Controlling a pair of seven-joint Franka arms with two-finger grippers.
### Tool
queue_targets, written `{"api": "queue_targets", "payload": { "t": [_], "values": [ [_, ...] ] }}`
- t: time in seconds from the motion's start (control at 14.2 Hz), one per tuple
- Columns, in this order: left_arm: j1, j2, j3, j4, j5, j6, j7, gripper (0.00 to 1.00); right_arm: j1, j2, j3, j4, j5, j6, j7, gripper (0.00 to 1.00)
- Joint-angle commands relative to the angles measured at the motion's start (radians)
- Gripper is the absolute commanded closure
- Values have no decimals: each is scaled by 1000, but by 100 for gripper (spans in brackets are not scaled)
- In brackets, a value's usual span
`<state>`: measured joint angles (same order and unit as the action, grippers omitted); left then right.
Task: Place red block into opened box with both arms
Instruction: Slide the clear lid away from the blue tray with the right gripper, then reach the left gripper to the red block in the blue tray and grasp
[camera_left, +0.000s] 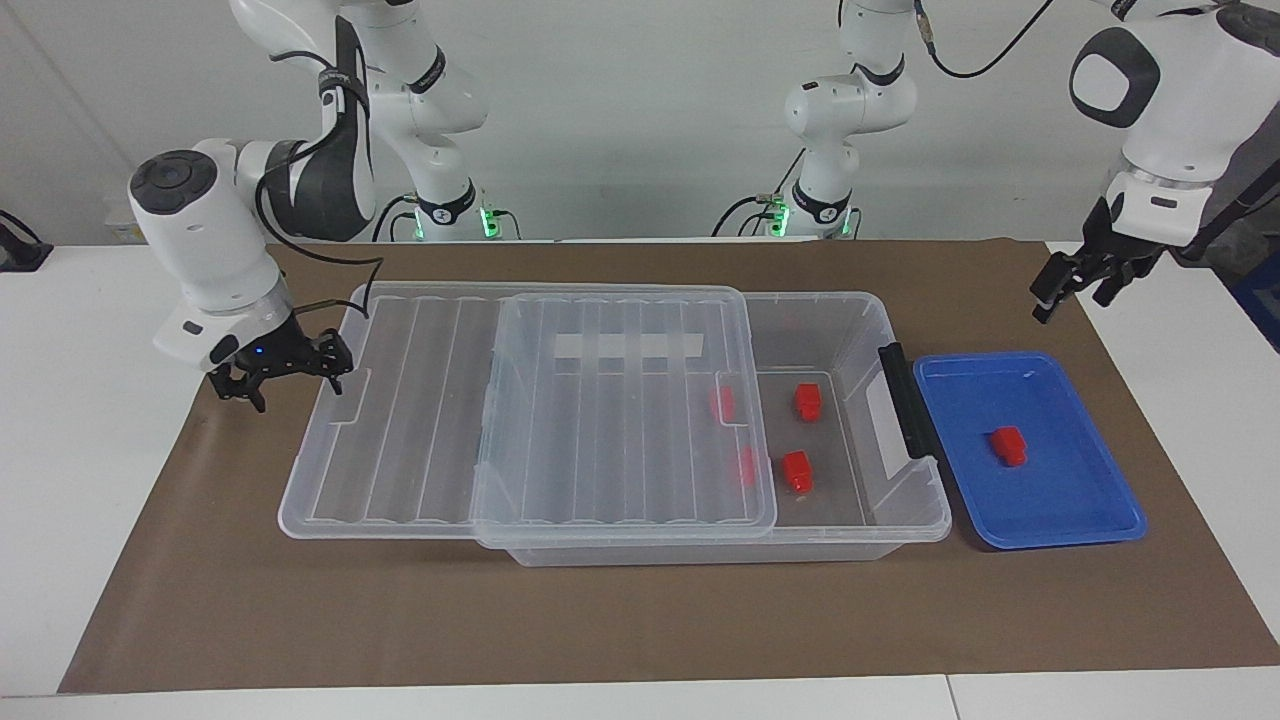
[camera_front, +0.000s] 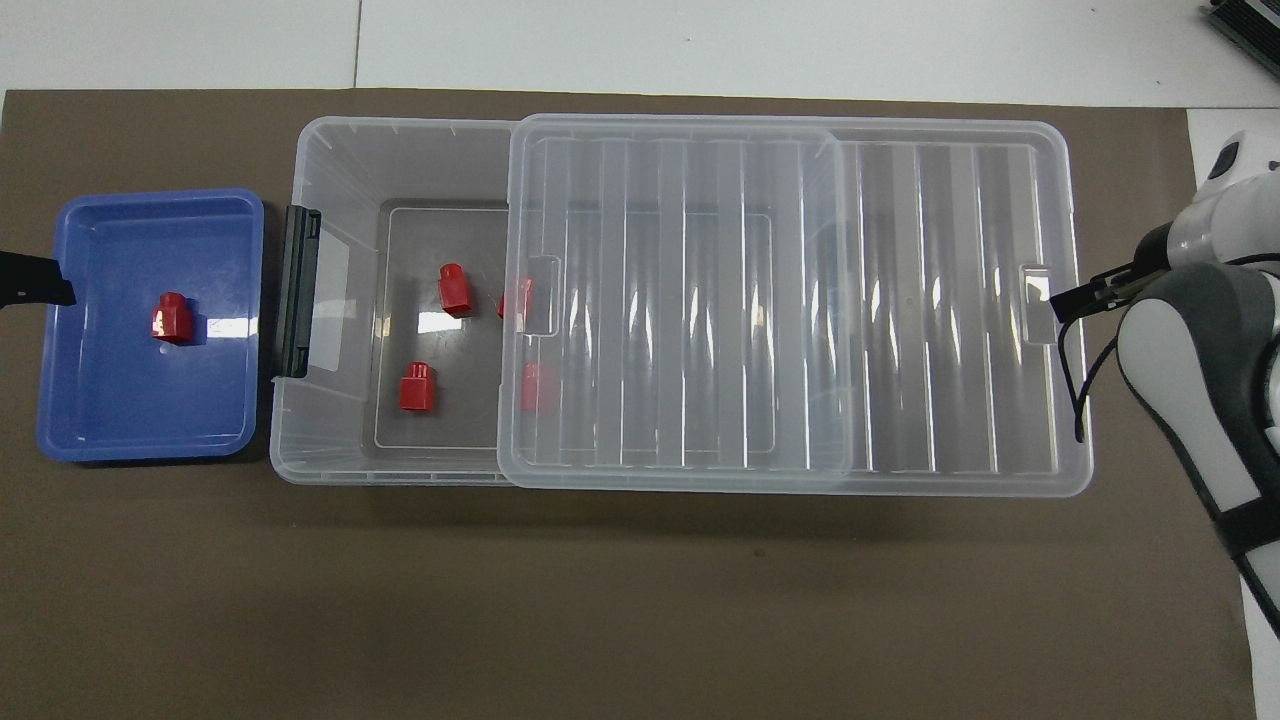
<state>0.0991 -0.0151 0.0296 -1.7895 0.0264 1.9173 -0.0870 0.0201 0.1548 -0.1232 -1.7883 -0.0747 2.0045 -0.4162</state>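
I judge the red block in the blue tray light, rigid and slick, best pinched across its flat sides; both my pincers, the left pincer and the right pincer, stand released.

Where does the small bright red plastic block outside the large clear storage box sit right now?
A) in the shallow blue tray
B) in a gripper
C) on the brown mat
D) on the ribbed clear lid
A: the small bright red plastic block lies in the shallow blue tray beside the large clear storage box, with neither gripper on it.
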Motion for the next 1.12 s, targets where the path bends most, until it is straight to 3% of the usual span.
{"api": "queue_targets", "payload": {
  "t": [0.0,0.28,0.56,1.05],
  "values": [
    [25,81,6,-45,9,145,37,0,-5,6,-22,18,7,-20,-84,1],
    [77,170,6,-209,9,475,150,0,-3,8,-29,26,10,-20,-89,1],
    [59,273,1,-202,10,523,148,0,-2,-9,-19,26,12,-41,-47,1],
    [39,349,4,-218,10,581,187,0,-31,-121,76,7,10,-147,324,1]
  ]
}}
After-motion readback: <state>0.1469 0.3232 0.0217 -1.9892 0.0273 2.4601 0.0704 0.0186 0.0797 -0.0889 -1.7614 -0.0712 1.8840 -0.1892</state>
